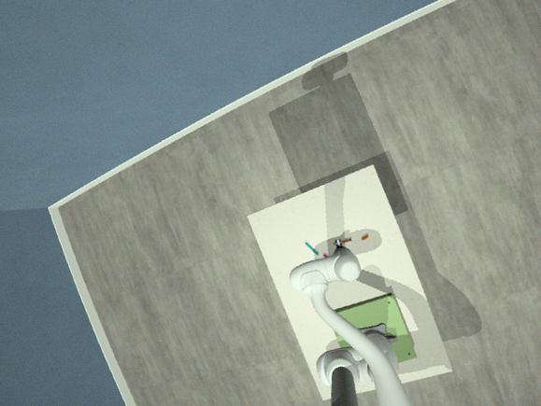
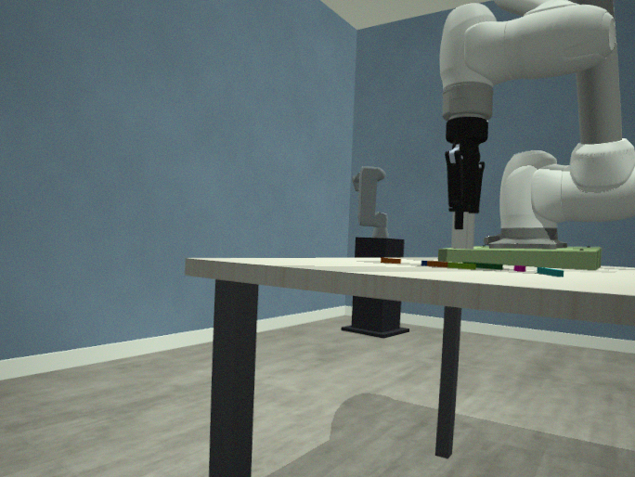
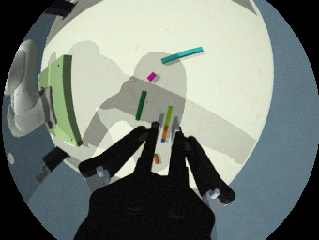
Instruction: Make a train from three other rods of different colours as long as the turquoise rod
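In the wrist view a lime rod [image 3: 169, 112] [image 2: 464, 265], an orange rod [image 3: 165, 133] [image 2: 437, 264] and a blue rod [image 3: 162, 141] [image 2: 423, 263] lie end to end in a nearly straight line; no clear gap shows. My gripper [image 3: 168, 120] [image 2: 462, 246] is slightly open and empty, its fingertips a little above the table, either side of the lime rod in the wrist view. The turquoise rod [image 3: 182, 54] [image 1: 311, 248] [image 2: 550, 271] lies apart. The top view of the row is partly hidden by the gripper.
A green rod [image 3: 141, 105] [image 2: 488, 266] lies beside the row, a magenta rod [image 3: 151, 76] [image 1: 325, 256] [image 2: 519, 268] farther off. Another orange rod [image 3: 156, 158] [image 1: 365, 237] [image 2: 390, 260] lies beyond the blue end. The green base plate [image 3: 61, 100] [image 2: 524, 258] stands to one side.
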Available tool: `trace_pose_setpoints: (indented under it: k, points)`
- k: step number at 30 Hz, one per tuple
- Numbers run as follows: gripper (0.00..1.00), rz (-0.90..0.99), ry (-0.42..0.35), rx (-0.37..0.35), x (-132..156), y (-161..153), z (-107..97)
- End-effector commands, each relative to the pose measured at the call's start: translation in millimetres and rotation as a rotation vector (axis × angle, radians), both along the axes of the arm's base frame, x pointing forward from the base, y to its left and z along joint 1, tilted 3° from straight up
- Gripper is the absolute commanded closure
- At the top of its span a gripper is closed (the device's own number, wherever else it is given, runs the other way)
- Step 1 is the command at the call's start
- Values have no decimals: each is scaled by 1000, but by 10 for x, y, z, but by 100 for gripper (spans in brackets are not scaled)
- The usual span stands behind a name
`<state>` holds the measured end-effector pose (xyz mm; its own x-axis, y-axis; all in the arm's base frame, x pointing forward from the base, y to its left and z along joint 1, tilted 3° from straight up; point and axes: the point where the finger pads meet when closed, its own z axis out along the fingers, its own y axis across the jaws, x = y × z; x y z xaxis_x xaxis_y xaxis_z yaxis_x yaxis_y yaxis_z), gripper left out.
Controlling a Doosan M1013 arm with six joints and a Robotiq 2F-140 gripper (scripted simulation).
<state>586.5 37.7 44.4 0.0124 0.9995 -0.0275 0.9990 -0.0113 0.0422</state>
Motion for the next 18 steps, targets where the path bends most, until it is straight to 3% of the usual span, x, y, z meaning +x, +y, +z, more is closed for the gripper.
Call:
trace_pose_setpoints:
  k: [1, 10, 16, 17, 18]
  points:
    - [85, 0, 0, 0, -6, 4, 141]
    - [85, 0, 0, 0, -21, 14, 500]
    - [85, 0, 0, 0, -24, 16, 557]
    - [0, 0, 0, 0, -24, 16, 557]
    - [0, 0, 0, 0, -24, 16, 557]
